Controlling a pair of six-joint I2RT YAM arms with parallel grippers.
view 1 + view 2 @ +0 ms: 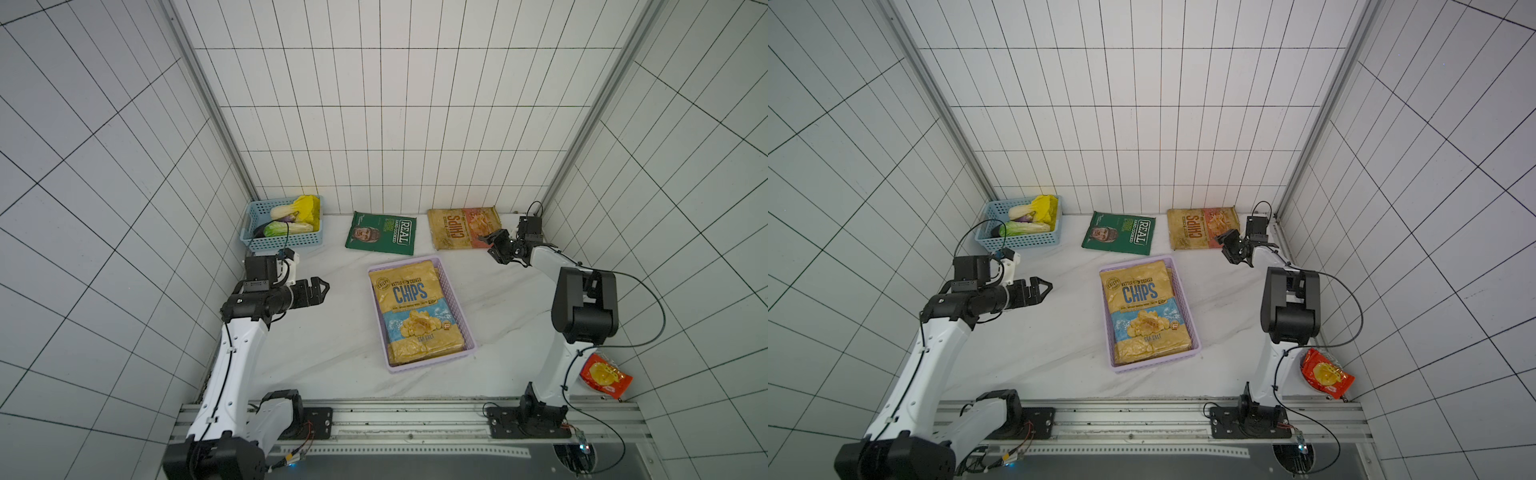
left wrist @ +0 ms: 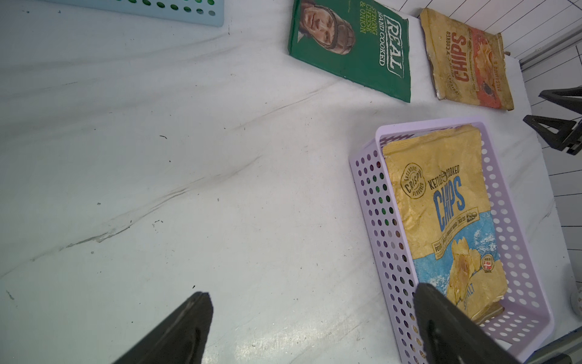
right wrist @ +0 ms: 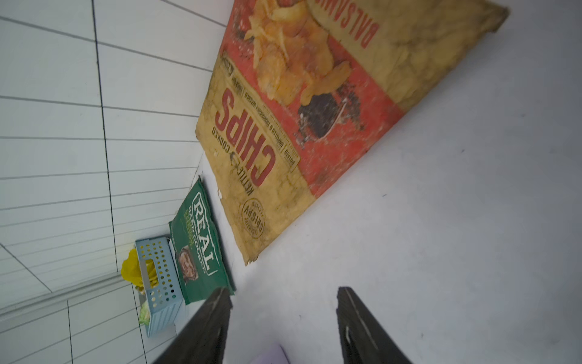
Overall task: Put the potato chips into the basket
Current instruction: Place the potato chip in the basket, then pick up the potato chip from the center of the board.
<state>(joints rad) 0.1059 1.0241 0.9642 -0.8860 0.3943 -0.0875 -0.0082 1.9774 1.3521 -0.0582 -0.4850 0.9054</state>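
The lilac basket [image 1: 455, 299] [image 1: 1183, 299] [image 2: 374, 227] lies mid-table, filled by a stack of bags topped by a tan and blue "CHIPS" bag [image 1: 415, 311] [image 1: 1146, 311] [image 2: 447, 214]. A dark green "REAL" bag [image 1: 382, 233] [image 1: 1120, 233] [image 2: 352, 47] [image 3: 198, 245] lies flat at the back. To its right lies a tan and red "CHIPS" bag [image 1: 461, 228] [image 1: 1200, 228] [image 2: 466, 60] [image 3: 299, 110]. My right gripper [image 1: 487, 245] [image 1: 1221, 245] [image 3: 283, 289] hovers open and empty by that bag's near right corner. Left of the basket, my left gripper [image 1: 322, 291] [image 1: 1045, 289] [image 2: 311, 291] is wide open, holding nothing.
A blue lattice basket [image 1: 282, 241] [image 1: 1021, 241] with toy vegetables stands in the back left corner. A red-orange snack bag [image 1: 604, 376] [image 1: 1327, 376] lies at the front right behind the right arm's base. Tiled walls close three sides; a metal rail [image 1: 415, 419] runs along the front.
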